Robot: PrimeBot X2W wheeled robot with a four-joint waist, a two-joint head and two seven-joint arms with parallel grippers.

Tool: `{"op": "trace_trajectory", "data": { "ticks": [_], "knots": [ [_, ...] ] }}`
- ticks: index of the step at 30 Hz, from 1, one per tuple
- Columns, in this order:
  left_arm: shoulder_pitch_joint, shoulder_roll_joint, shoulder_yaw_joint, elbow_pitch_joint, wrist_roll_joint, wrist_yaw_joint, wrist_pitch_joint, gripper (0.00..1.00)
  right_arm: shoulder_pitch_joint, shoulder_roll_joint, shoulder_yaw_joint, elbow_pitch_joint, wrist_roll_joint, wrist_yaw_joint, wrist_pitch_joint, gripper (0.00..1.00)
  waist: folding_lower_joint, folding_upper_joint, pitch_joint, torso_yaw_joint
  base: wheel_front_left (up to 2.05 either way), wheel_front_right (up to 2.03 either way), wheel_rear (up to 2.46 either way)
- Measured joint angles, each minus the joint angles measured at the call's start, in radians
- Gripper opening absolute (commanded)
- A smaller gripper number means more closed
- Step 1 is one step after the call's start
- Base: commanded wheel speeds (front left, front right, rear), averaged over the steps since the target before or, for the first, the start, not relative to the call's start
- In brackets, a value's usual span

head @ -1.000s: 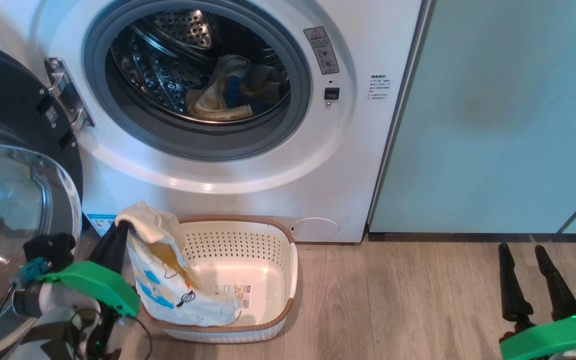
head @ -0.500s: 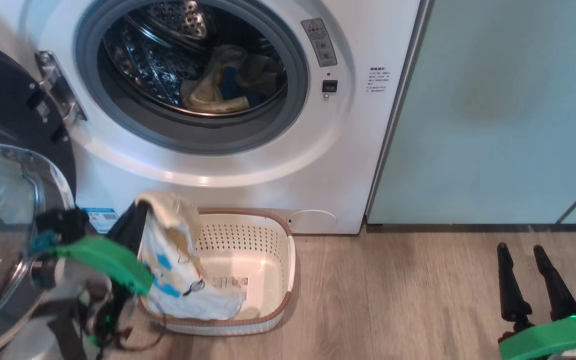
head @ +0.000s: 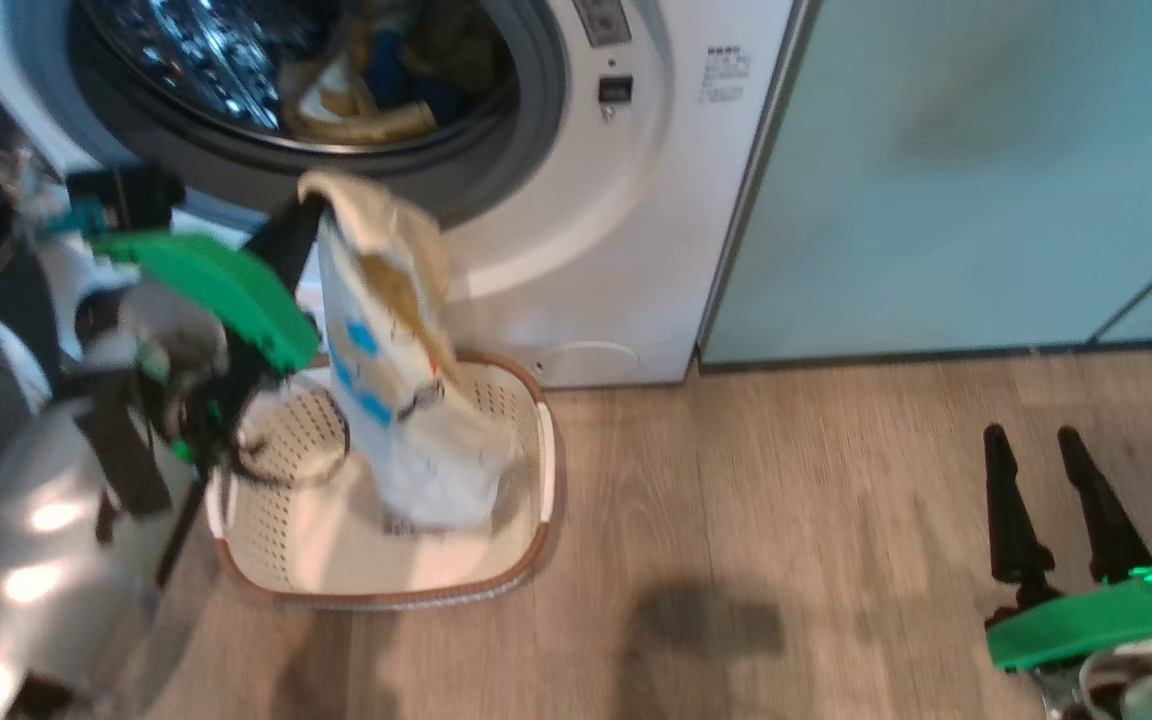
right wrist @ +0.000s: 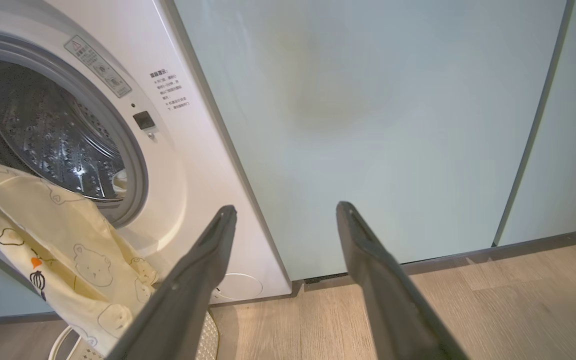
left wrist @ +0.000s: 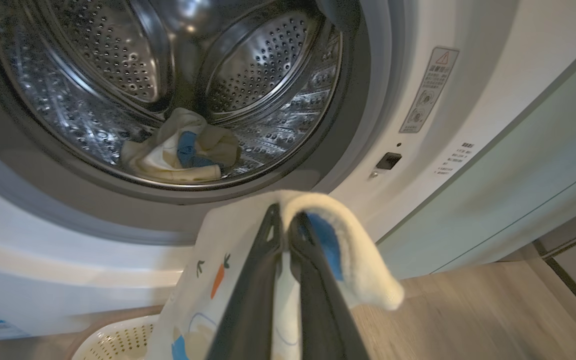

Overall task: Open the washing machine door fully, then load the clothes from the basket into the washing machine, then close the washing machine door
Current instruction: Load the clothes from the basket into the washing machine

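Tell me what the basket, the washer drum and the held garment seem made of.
Basket: likely moulded plastic, matte cream; regular holes, brown rim.
Drum: probably stainless steel; glossy, perforated, bright reflections.
Garment: soft cloth, fibre unclear; matte, hangs limply in folds.

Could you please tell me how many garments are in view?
2. One bundle lies in the drum, possibly hiding others; the other garment hangs from the left gripper over the basket.
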Motion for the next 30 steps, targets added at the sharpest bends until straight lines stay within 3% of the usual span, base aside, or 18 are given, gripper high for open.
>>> {"op": "trace_trajectory", "data": {
  "ticks": [6,17,30],
  "knots": [
    [-0.186,0.044,-0.065,0.073,-0.04,0.0,0.024,0.0,-0.06,0.009,0.002,-0.012,-0.004,0.0,0.0,1.0,0.0001,0.0,0.08,-0.023,0.0,0.0,0.0],
    [-0.468,0.136,-0.09,0.266,-0.091,0.0,-0.012,0.0,-0.198,0.055,0.023,-0.028,-0.006,0.0,0.0,1.0,0.0001,-0.0001,0.292,-0.095,0.0,0.0,0.0],
    [-0.711,0.182,-0.105,0.411,-0.089,0.0,-0.046,0.0,-0.29,0.069,0.063,-0.047,0.001,0.0,0.0,1.0,0.0,-0.0001,0.455,-0.172,0.0,0.0,0.0]
  ]
}}
